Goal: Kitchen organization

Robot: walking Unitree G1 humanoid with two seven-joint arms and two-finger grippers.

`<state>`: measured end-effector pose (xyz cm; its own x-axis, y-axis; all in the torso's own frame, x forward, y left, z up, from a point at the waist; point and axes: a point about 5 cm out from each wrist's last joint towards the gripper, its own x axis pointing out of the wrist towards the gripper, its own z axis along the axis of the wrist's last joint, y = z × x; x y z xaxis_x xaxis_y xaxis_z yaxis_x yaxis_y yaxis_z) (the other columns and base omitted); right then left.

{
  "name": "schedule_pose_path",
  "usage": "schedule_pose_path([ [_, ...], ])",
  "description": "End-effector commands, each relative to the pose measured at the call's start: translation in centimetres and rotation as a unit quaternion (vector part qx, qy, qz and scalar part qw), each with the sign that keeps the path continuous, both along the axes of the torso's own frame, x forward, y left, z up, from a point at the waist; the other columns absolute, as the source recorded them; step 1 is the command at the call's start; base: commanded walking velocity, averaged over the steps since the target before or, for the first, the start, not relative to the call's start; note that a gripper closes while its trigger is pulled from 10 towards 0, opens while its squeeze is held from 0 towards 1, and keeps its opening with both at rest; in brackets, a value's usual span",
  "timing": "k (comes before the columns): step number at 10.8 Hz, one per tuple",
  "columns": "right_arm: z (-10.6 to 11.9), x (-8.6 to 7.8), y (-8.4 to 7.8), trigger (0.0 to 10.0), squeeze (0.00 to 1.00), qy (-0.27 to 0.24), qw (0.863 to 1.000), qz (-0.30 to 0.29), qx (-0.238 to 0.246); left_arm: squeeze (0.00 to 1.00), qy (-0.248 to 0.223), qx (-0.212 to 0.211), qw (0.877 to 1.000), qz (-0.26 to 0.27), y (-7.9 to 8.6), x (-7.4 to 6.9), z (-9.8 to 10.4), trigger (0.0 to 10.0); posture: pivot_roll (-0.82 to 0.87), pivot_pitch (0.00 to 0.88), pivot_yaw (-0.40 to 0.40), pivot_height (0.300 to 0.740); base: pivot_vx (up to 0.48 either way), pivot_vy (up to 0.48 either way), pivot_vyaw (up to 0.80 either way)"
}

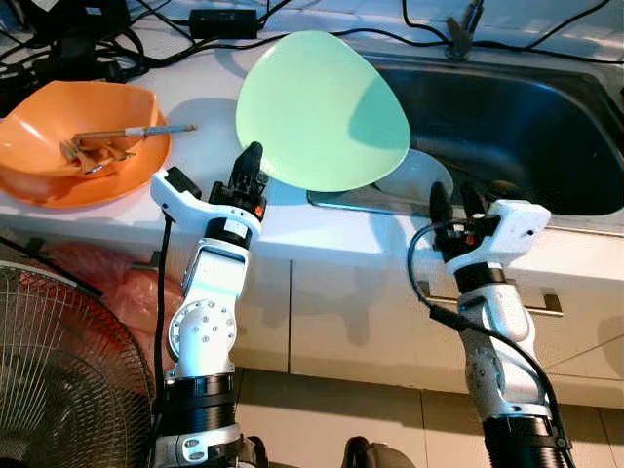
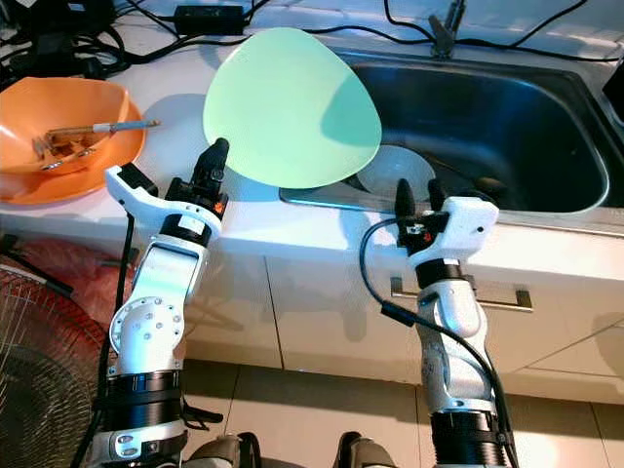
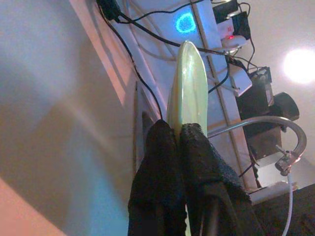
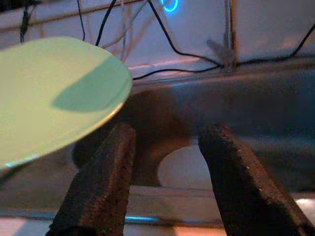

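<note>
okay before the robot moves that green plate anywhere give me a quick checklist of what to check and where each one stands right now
1. Left tool pinching the green plate at its rim: ok.
2. Plate lifted off the counter: ok.
3. Right tool open, holding nothing: ok.
4. Sink free of dishes: not ok, a white plate lies inside.
5. Orange bowl out of the plate's way: ok.
6. Grip firmness: cannot tell.

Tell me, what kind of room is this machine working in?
Most likely a home kitchen: a steel sink set in a white counter, cabinet drawers below, and the left hand holding a green plate beside an orange bowl.
</note>
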<state>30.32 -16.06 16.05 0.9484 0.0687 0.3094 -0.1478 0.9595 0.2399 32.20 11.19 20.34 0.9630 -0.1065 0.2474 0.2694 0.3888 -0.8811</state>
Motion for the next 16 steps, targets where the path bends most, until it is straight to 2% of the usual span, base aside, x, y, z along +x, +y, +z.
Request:
schedule_pose_path([
  [1, -0.1, 0.0, 0.0, 10.0, 0.0, 0.014, 0.999, 0.016, 0.04, 0.0, -0.049, -0.04, 0.997, -0.04, -2.7, 0.0, 2.5, 10.0, 0.01, 0.15, 0.002, 0.74, 0.0, 0.0, 0.0],
  [2, 0.2, 0.1, 0.4, 10.0, 0.0, 0.023, 0.993, 0.041, 0.111, 0.0, -0.048, -0.041, 0.997, -0.042, -2.9, 0.0, 2.4, 10.0, 0.01, 0.147, 0.001, 0.74, 0.0, 0.0, 0.0],
  [3, 0.2, 0.1, 0.6, 10.0, 0.0, 0.029, 0.987, 0.055, 0.147, 0.0, -0.048, -0.041, 0.997, -0.043, -2.9, 0.0, 2.4, 10.0, 0.01, 0.146, 0.0, 0.74, 0.0, 0.0, 0.0],
  [5, 0.6, 0.0, 1.4, 10.0, 0.0, 0.034, 0.977, 0.093, 0.191, 0.0, -0.048, -0.041, 0.997, -0.044, -3.0, 0.0, 2.4, 10.0, 0.01, 0.148, 0.0, 0.74, 0.0, 0.0, 0.0],
  [6, 1.0, 0.0, 1.6, 10.0, 0.0, 0.035, 0.967, 0.115, 0.226, 0.0, -0.045, -0.037, 0.997, -0.043, -3.0, 0.1, 2.2, 10.0, 0.01, 0.151, -0.003, 0.74, 0.0, 0.0, 0.0],
  [8, 1.4, -0.3, 1.9, 10.0, 0.0, 0.035, 0.951, 0.151, 0.266, 0.0, -0.044, -0.036, 0.997, -0.042, -3.0, 0.1, 2.1, 10.0, 0.02, 0.155, -0.007, 0.74, 0.0, 0.0, 0.0],
  [11, 1.6, -0.3, 2.0, 10.0, 0.0, 0.038, 0.944, 0.165, 0.282, 0.0, -0.048, -0.037, 0.997, -0.049, -3.2, 0.1, 2.3, 10.0, 0.02, 0.158, -0.008, 0.74, 0.0, 0.0, 0.0],
  [16, 1.7, -0.3, 2.0, 10.0, 0.0, 0.039, 0.94, 0.175, 0.29, 0.0, -0.06, -0.022, 0.993, -0.101, -4.7, -0.5, 2.6, 10.0, 0.02, 0.162, -0.011, 0.74, 0.0, 0.0, 0.0],
])
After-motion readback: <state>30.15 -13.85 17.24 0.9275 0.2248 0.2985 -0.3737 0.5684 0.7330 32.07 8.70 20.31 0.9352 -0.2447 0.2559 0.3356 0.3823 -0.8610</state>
